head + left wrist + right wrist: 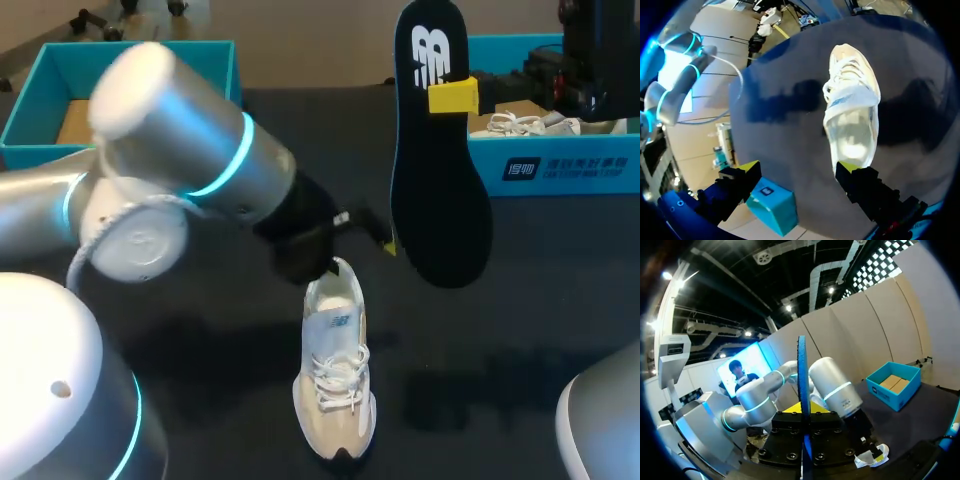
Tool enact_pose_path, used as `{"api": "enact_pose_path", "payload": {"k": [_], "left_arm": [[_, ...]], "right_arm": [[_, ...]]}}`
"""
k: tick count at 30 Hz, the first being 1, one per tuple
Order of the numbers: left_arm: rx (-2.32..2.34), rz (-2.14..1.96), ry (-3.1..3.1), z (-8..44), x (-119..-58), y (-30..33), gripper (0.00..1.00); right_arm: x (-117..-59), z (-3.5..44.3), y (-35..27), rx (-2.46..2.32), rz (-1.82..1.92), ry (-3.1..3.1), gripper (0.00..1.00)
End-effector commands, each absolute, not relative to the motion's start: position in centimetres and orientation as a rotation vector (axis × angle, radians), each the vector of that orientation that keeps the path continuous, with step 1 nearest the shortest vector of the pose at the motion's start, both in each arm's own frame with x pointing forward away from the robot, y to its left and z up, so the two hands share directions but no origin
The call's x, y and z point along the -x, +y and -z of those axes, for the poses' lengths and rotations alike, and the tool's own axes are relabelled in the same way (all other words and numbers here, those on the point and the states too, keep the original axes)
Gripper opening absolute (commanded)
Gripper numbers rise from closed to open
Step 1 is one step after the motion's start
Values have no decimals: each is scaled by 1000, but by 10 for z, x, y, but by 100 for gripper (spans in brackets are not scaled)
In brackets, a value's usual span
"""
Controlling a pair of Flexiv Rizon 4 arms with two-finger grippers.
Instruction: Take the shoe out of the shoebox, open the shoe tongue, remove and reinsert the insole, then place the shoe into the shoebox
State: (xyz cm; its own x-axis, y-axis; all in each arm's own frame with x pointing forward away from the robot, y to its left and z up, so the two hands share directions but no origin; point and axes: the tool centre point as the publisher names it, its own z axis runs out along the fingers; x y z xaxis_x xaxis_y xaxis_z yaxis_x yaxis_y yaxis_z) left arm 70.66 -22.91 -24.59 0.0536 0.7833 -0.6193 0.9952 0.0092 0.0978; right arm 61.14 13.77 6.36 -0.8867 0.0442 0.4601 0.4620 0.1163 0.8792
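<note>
**Reporter:** What lay nearest on the dark table [520, 330]?

**Photographer:** The shoe [336, 380], cream and white, sat upright on its sole with the toe pointing toward the robot's base. Its tongue [847, 97] was pulled forward over the laces, and the mouth gaped open.

**Reporter:** And the left arm?

**Photographer:** It reached in over the table, and the left gripper [797, 170] hung above the shoe's heel. Its yellow-tipped fingers [747, 167] were spread wide and clasped nothing. Whether either tip touched the heel collar, I couldn't tell.

**Reporter:** Where was the insole?

**Photographer:** The insole [437, 180] was out of the shoe and in the air. Black and long, it hung beyond the shoe and toward the right. The right gripper [452, 96] was clamped on it near its upper end. From that wrist's camera, the insole showed edge-on, pinched between the fingers.

**Reporter:** And farther back?

**Photographer:** At the table's far right stood the teal shoebox [560, 165], well apart from the shoe. A second white shoe [515, 124] lay inside it. Another teal box [40, 100] stood at the far left, with brown card showing inside.
</note>
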Motion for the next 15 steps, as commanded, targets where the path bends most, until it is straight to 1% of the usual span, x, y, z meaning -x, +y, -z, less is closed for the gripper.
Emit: {"api": "enact_pose_path", "payload": {"k": [1, 9, 15], "left_arm": [[-1704, 673, 1640, 206, -701, -192, 100], [-1561, 770, 1485, 160, -708, -179, 100], [-1480, 814, 1463, 140, -723, -176, 100]], "right_arm": [[-615, -65, 142, 493, 1822, -2082, 0], [-615, -65, 142, 493, 1822, -2082, 0], [-615, -65, 142, 493, 1822, -2082, 0]]}}
